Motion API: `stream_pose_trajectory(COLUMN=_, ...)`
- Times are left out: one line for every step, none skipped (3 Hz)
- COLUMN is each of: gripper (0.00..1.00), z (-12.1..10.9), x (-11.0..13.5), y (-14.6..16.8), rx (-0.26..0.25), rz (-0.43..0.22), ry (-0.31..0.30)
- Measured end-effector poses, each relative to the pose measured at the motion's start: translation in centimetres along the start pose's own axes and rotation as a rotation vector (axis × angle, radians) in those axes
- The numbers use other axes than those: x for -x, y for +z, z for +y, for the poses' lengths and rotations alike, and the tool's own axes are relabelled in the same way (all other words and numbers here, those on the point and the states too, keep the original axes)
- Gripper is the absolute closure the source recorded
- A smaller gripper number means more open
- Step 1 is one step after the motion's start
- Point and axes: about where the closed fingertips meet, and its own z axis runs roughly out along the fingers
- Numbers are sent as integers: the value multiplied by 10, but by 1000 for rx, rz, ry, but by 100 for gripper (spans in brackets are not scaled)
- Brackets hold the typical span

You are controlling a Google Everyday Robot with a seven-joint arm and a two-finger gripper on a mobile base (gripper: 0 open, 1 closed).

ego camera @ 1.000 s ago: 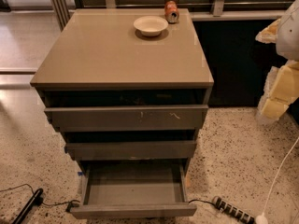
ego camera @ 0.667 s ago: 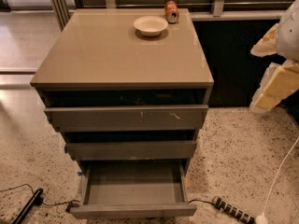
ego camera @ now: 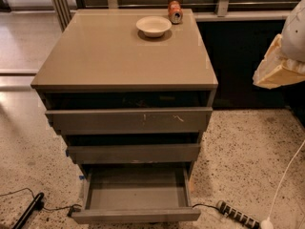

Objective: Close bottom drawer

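The bottom drawer (ego camera: 136,215) of the grey-taupe cabinet (ego camera: 124,56) stands pulled far out toward me, its empty grey box interior showing. Above it, the middle drawer (ego camera: 133,153) and the scratched top drawer (ego camera: 128,120) each stick out a little, with dark gaps over them. My gripper (ego camera: 275,69), cream-coloured, hangs at the right edge of the view. It is higher than the cabinet top, well right of the cabinet and far above the bottom drawer, touching nothing.
A white bowl (ego camera: 153,26) and an orange can (ego camera: 175,11) sit at the back of the cabinet top. On the speckled floor lie a power strip (ego camera: 237,214) and white cable (ego camera: 286,175) at the right, and a black cable and tool (ego camera: 28,211) at the left.
My gripper has closed partway at the right edge of the view. The drawers, bowl and can have not moved.
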Motion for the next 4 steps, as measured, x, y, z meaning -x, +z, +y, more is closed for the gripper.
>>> stream_pose_trajectory(gripper=96, z=0, x=0, y=0, rx=0, rz=0, ry=0)
stream_pose_trajectory(gripper=100, z=-5, x=3, y=-6, rx=-28, rz=-16, ry=6)
stream_pose_trajectory(gripper=100, z=1, x=-4, y=9, rx=-27, rz=-35, ry=41)
stream_pose_trajectory(gripper=100, z=20, x=-19, y=41, rx=21, rz=-34, ry=65)
